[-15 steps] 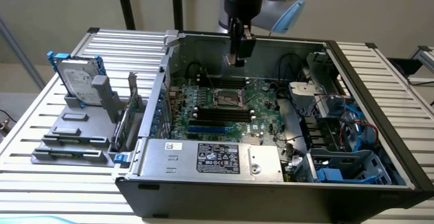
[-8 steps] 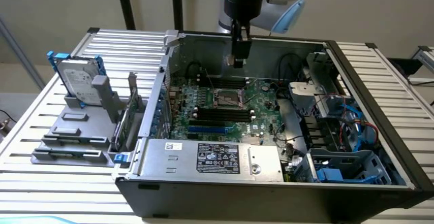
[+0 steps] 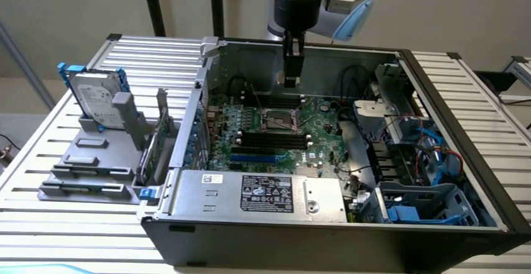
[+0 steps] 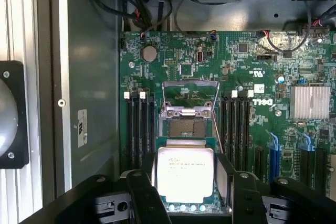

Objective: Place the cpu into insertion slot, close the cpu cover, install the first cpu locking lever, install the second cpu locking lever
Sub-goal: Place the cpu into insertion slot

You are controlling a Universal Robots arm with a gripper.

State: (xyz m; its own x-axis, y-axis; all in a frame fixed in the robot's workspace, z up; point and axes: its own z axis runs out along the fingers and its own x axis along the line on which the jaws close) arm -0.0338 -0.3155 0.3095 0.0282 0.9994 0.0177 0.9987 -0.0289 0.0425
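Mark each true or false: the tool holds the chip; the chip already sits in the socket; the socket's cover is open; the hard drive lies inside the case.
1. The tool holds the chip. True.
2. The chip already sits in the socket. False: the socket is bare and the chip hangs above the board between the tool's fingers.
3. The socket's cover is open. True.
4. The hard drive lies inside the case. False: it stands in a grey rack outside, at the exterior view's left.
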